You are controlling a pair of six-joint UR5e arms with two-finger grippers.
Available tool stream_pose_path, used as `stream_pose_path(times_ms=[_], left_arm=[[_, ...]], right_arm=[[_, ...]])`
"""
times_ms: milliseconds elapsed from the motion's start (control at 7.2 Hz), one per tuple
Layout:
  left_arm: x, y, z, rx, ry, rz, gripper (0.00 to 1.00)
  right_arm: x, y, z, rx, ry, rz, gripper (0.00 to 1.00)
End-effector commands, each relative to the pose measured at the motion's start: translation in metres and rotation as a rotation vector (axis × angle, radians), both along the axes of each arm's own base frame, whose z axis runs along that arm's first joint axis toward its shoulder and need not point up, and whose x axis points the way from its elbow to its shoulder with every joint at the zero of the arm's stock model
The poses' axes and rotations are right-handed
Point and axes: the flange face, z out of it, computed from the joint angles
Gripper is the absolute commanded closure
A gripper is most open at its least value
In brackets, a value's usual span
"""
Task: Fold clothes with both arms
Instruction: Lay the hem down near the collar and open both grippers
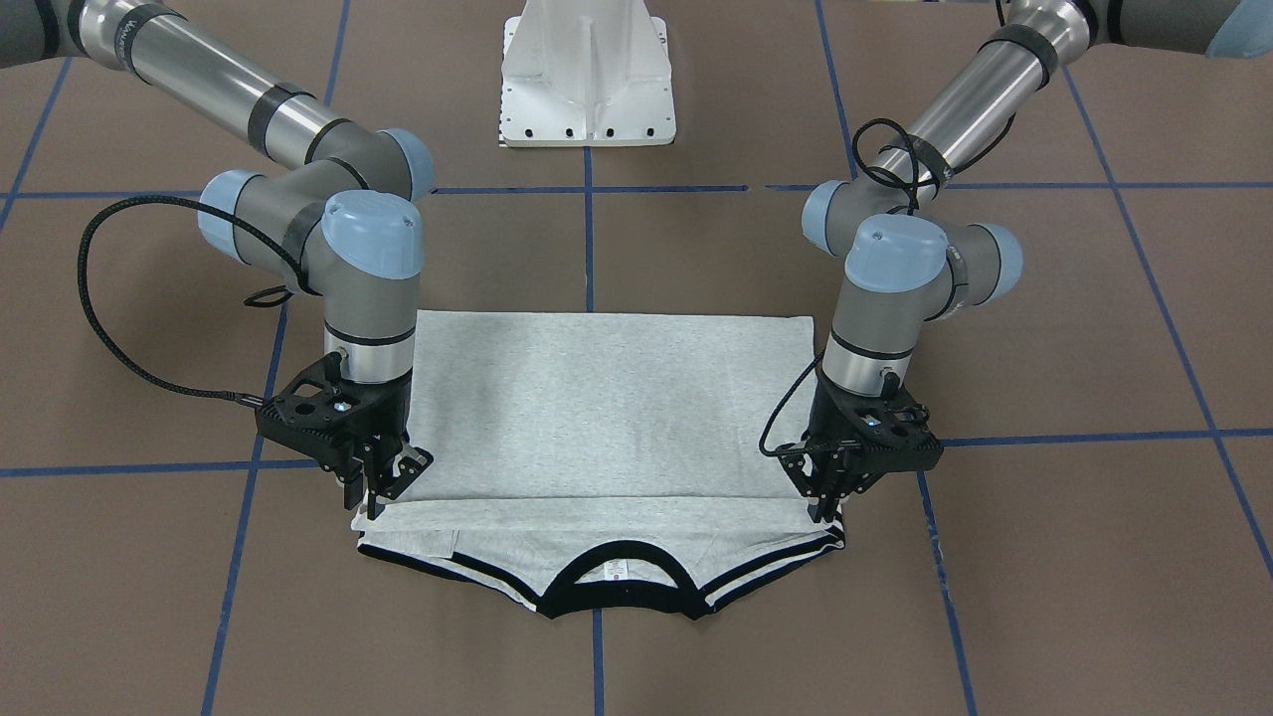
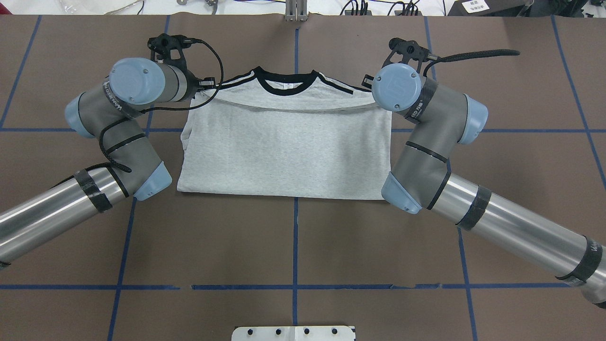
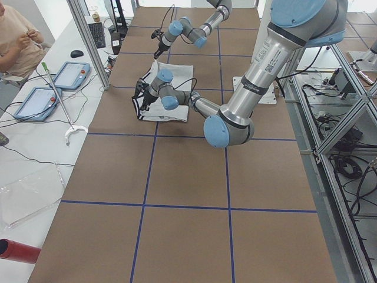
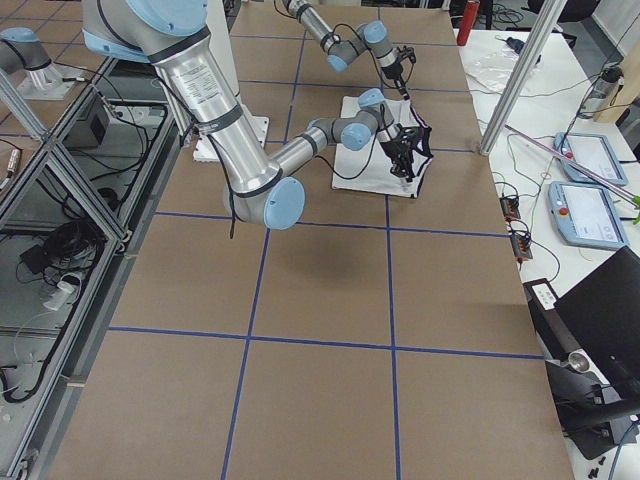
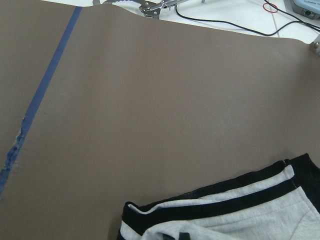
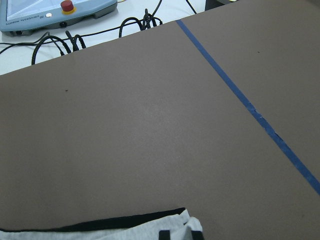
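Observation:
The light grey T-shirt [image 1: 607, 408] lies flat on the brown table, folded in half. Its upper layer reaches almost to the black collar [image 1: 617, 577] and the striped shoulders. My left gripper [image 1: 825, 505] points down at one corner of that upper layer's edge, and my right gripper [image 1: 370, 505] at the other. Each is slightly open at the cloth. In the overhead view the upper layer's edge [image 2: 284, 108] sags in a slight curve between the wrists, which hide the fingers. The wrist views show the striped shoulder trim [image 5: 225, 200] and bare table. The print is hidden.
The white pedestal [image 1: 587, 80] stands at the robot's side of the table. Blue tape lines [image 2: 296, 246] cross the brown surface. Beyond the far edge is a side table with teach pendants [image 3: 70, 73], cables and a seated person [image 3: 17, 35].

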Motion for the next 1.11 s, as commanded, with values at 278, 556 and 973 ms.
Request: stream_pose_path(times_ms=[278, 556, 973], left_arm=[[-0.071, 0.013, -0.011, 0.173, -0.013, 0.231, 0.00], [-0.086, 0.085, 0.040, 0.185, 0.100, 0.241, 0.00], [-0.024, 0.173, 0.075, 0.113, 0.182, 0.268, 0.04]], right_arm=[[0.024, -0.014, -0.019, -0.011, -0.050, -0.131, 0.00], [0.026, -0.011, -0.019, -0.006, -0.053, -0.132, 0.00], [0.028, -0.010, -0.021, -0.003, -0.056, -0.133, 0.00]])
